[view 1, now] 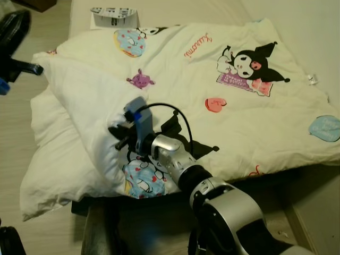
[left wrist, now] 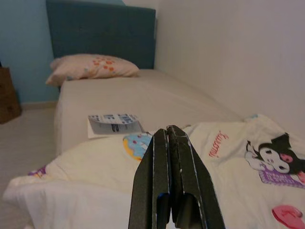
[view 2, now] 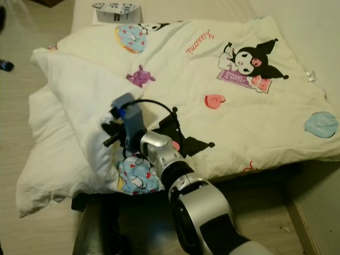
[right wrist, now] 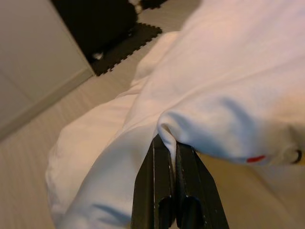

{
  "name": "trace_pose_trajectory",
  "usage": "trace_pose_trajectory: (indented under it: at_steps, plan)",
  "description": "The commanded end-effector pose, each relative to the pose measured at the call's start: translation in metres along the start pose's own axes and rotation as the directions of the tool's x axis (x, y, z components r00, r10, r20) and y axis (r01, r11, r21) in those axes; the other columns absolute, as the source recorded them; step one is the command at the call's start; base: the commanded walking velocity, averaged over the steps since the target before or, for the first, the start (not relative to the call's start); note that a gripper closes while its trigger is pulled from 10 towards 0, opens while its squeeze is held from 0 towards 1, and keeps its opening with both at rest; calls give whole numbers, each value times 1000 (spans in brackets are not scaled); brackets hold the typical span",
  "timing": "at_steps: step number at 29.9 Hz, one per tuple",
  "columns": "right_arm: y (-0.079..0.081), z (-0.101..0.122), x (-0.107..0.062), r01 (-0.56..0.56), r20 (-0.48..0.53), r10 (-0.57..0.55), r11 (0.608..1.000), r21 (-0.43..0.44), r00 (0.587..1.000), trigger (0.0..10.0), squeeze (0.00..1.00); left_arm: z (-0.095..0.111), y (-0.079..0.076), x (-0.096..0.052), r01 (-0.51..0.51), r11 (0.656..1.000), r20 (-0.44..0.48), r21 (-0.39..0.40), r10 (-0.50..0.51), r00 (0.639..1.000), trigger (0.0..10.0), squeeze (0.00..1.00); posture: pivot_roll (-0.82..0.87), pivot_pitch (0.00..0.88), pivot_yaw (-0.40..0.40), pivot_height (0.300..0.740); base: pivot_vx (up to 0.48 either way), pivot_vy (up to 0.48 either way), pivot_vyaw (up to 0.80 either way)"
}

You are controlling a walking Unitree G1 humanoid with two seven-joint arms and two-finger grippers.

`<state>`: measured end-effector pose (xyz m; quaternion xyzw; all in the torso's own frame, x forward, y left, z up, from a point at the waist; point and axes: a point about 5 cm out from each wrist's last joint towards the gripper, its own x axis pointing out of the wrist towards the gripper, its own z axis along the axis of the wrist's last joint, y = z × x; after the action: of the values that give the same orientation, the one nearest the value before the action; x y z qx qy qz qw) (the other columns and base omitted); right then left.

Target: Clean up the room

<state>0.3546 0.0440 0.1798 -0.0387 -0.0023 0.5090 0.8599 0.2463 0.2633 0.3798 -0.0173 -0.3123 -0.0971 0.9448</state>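
A cream quilt (view 1: 212, 69) printed with cartoon characters lies spread over the bed. Its left side is folded back, so the plain white underside (view 1: 79, 106) shows and hangs off the bed's edge. My right gripper (right wrist: 167, 143) is shut on a fold of this white edge, and the cloth bulges over its fingertips. From the head views, the right gripper (view 1: 119, 138) reaches in low at the quilt's near left corner. My left gripper (left wrist: 167, 131) is held up above the bed's left side, fingers pressed together with nothing between them.
A printed white booklet (view 1: 113, 16) lies on the bare mattress beyond the quilt. At the far end are a pillow (left wrist: 90, 67) and a teal headboard (left wrist: 100, 28). A wall runs along the bed's right. Wooden floor (view 1: 16, 133) lies to the left, with a black mat (right wrist: 124, 43).
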Motion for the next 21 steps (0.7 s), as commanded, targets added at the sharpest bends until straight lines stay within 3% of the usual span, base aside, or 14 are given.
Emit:
trace_pose_trajectory:
  at_steps: [1, 2, 5, 7, 9, 11, 12, 13, 14, 15, 16, 21]
  plan:
    - [97, -25, 32, -221, 51, 216, 964, 149, 975, 0, 0, -4, 0, -5, 20, 999, -55, 48, -17, 998, 10000, 0, 173, 381, -38, 541, 0, 0, 0]
    - [103, -26, 33, -247, 54, 242, 961, 122, 969, 0, 0, -13, -3, -8, 42, 995, -117, 92, -31, 993, 10000, 0, 173, 381, -38, 541, 0, 0, 0]
    - [111, -26, 33, -285, 56, 281, 955, 83, 958, 0, 0, -25, -8, -12, 66, 991, -174, 113, -46, 984, 10000, 0, 168, 382, -38, 541, 0, 0, 0]
    - [132, -28, 33, -388, 64, 387, 922, -6, 920, 0, 0, -48, -15, -18, 102, 981, -286, 163, -52, 957, 10000, 0, 162, 382, -37, 541, 0, 0, 0]
    - [132, -28, 33, -388, 64, 387, 922, -6, 920, 0, 0, -48, -15, -18, 102, 981, -286, 163, -52, 957, 10000, 0, 162, 382, -37, 541, 0, 0, 0]
    - [149, -31, 32, -457, 67, 460, 887, -65, 885, 0, 0, -64, -18, -21, 132, 970, -361, 204, -51, 931, 10000, 0, 162, 382, -36, 541, 0, 0, 0]
    - [149, -31, 32, -457, 67, 460, 887, -65, 885, 0, 0, -64, -18, -21, 132, 970, -361, 204, -51, 931, 10000, 0, 162, 382, -36, 541, 0, 0, 0]
    - [156, -34, 31, -468, 67, 472, 881, -66, 879, 10000, 0, -71, -17, -22, 129, 968, -383, 216, -38, 923, 10000, 0, 160, 380, -33, 541, 0, 0, 0]
    - [156, -35, 31, -466, 69, 468, 884, -51, 881, 10000, 522, -73, -16, -21, 121, 967, -388, 224, -26, 921, 10000, 0, 160, 380, -33, 541, 0, 0, 0]
    - [156, -35, 31, -466, 69, 468, 884, -51, 881, 10000, 522, -73, -16, -21, 121, 967, -388, 224, -26, 921, 10000, 0, 160, 380, -33, 541, 0, 0, 0]
    - [156, -35, 31, -465, 75, 466, 885, -31, 882, 10000, 1000, -73, -15, -21, 112, 967, -388, 230, -15, 922, 10000, 0, 159, 380, -32, 541, 0, 0, 0]
    - [150, -32, 31, -450, 111, 445, 892, 31, 889, 10000, 1000, -74, -15, -20, 110, 966, -388, 234, -11, 921, 10000, 0, 157, 379, -30, 541, 0, 0, 0]
